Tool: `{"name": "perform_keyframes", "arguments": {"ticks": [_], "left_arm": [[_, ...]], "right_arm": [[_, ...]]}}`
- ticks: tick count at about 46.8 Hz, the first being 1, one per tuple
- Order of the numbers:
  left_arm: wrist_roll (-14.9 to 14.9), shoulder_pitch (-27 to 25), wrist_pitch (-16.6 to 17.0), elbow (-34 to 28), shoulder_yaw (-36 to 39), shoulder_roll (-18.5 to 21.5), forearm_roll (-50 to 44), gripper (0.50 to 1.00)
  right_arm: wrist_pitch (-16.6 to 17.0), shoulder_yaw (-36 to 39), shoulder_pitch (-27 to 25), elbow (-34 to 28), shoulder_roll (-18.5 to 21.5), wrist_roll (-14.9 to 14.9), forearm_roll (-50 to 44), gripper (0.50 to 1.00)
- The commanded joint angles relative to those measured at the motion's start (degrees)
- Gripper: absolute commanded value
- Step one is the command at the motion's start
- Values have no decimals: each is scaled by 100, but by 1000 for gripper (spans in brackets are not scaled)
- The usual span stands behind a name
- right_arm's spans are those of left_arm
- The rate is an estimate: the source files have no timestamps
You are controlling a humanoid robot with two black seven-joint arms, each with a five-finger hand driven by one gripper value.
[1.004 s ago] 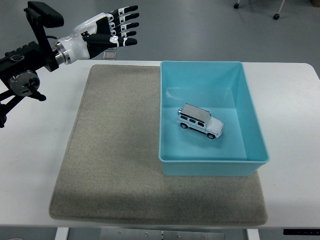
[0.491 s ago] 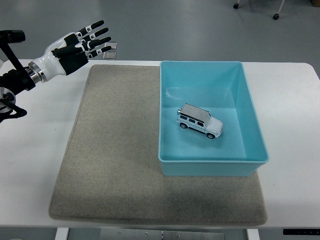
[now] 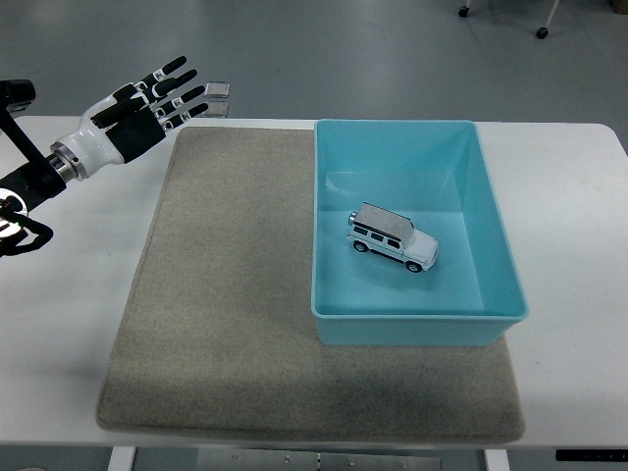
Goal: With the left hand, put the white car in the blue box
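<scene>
The left hand (image 3: pixel 137 110) has its 5 fingers (image 3: pixel 175 81) spread and empty, well apart from the white car (image 3: pixel 392 237), which sits to its right inside the blue box (image 3: pixel 497 235), long axis diagonal.

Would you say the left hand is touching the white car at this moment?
Apart. The head view shows the left hand open over the table's far left, with gray mat between it and the white car in the blue box.
</scene>
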Motion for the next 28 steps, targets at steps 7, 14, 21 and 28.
{"name": "perform_keyframes", "arguments": {"ticks": [7, 14, 21, 28], "left_arm": [[68, 0, 1, -18, 7, -18, -64, 999], [86, 0, 1, -26, 7, -26, -64, 999], [86, 0, 1, -35, 7, -26, -55, 1000], [86, 0, 1, -35, -2, -26, -55, 999]], "right_arm": [[9, -2, -9, 18, 0, 0, 0, 936], [1, -11, -18, 18, 0, 0, 9, 936], [36, -20, -18, 26, 0, 0, -17, 936], [27, -20, -18, 26, 0, 0, -17, 936]]}}
